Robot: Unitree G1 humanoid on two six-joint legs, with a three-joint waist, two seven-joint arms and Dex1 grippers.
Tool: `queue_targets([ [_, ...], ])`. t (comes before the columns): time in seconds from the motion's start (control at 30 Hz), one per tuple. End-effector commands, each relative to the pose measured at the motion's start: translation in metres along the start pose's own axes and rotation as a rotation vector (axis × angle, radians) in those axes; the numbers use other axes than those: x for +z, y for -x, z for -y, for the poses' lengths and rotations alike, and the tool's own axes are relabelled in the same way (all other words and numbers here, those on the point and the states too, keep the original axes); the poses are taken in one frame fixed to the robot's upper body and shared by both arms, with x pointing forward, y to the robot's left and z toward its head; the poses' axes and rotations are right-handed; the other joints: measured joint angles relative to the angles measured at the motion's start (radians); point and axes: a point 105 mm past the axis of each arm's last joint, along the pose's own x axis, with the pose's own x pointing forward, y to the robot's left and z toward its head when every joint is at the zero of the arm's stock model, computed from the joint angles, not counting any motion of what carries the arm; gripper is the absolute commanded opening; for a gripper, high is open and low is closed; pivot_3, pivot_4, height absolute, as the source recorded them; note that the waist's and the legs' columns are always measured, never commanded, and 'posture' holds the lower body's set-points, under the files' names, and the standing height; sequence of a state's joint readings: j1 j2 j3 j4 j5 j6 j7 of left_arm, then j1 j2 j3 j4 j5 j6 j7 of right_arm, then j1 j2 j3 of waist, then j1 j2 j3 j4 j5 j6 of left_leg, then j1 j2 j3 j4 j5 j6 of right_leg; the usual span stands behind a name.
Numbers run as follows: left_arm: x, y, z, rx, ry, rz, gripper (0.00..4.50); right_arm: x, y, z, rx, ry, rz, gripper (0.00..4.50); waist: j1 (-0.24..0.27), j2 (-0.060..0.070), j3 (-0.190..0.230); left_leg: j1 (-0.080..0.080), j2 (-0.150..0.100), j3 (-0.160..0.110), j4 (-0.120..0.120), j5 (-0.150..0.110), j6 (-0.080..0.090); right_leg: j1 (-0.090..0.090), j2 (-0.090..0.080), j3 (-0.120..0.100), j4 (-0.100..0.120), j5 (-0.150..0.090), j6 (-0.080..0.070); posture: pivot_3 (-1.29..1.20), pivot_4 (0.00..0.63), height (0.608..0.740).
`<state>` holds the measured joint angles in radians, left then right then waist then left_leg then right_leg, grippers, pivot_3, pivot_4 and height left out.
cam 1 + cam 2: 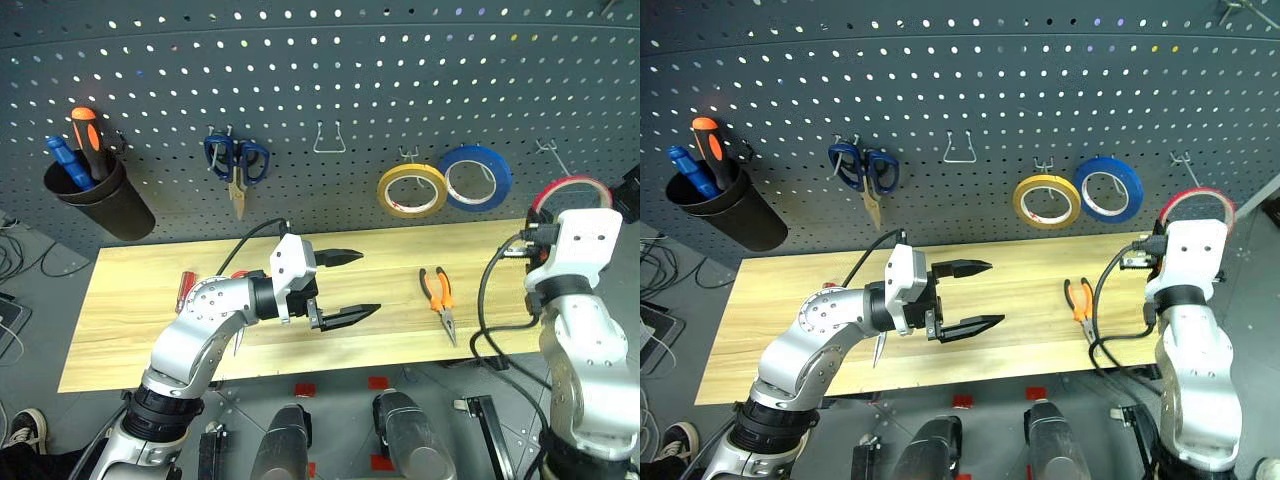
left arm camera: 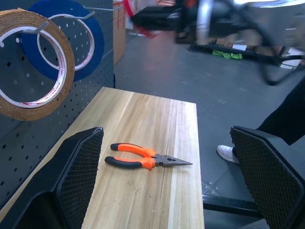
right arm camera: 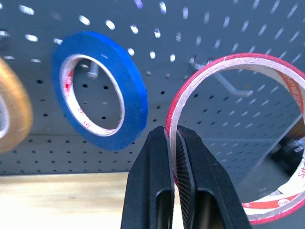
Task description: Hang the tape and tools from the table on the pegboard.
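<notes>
My right gripper is shut on the rim of the red tape. It holds the roll upright in front of the pegboard, close to a bare metal hook at the far right. From the head, the tape shows just above my right wrist. My left gripper hangs open and empty over the middle of the table, pointing right. The pliers lie flat on the table to its right. A red-handled screwdriver lies at the left. A red item is mostly hidden under my left arm.
On the pegboard hang a yellow roll, a blue roll and blue-handled scissors. An empty wire hook sits between them. A black cup at the far left holds blue and orange screwdrivers.
</notes>
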<state>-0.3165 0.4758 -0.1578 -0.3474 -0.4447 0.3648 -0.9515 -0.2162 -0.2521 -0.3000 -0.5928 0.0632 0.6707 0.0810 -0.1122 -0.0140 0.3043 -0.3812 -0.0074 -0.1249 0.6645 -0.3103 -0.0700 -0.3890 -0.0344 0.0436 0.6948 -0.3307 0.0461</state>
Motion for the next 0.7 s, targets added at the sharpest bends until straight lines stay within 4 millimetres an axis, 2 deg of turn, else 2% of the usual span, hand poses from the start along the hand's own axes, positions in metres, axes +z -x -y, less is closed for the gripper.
queue_targets([
  [0.03, 0.008, -0.003, 0.007, -0.016, -0.027, 0.028, 4.5, 0.009, -0.02, 0.017, 0.012, -0.018, 0.062, 0.02, 0.0, 0.0, 0.001, 0.0, 0.0, 0.0, 0.0, 0.0, 0.0, 0.0, 0.0, 0.0, 0.0, 0.0, 0.0, -0.15, 0.32, 0.74],
  [0.23, 0.01, -0.003, 0.007, 0.004, -0.03, 0.036, 4.5, 0.012, -0.048, 0.035, 0.005, -0.05, 0.089, 0.02, 0.0, 0.0, 0.003, 0.0, 0.001, 0.0, 0.0, 0.0, 0.001, 0.0, 0.0, 0.0, 0.0, 0.0, 0.0, -0.12, 0.315, 0.74],
  [0.53, 0.019, -0.01, 0.004, 0.034, -0.032, 0.079, 4.5, 0.011, -0.068, 0.034, 0.027, -0.111, 0.092, 0.02, 0.001, -0.001, 0.004, 0.0, 0.0, 0.001, 0.001, 0.001, 0.001, 0.0, -0.001, 0.0, 0.001, 0.0, 0.0, -0.12, 0.317, 0.74],
  [0.7, 0.012, -0.007, 0.004, 0.037, -0.019, 0.059, 4.5, -0.016, -0.053, 0.034, 0.014, -0.034, -0.002, 1.37, 0.005, -0.001, 0.004, -0.001, 0.0, 0.001, 0.0, 0.001, 0.0, 0.0, -0.001, 0.0, 0.001, 0.0, 0.0, -0.12, 0.317, 0.74],
])
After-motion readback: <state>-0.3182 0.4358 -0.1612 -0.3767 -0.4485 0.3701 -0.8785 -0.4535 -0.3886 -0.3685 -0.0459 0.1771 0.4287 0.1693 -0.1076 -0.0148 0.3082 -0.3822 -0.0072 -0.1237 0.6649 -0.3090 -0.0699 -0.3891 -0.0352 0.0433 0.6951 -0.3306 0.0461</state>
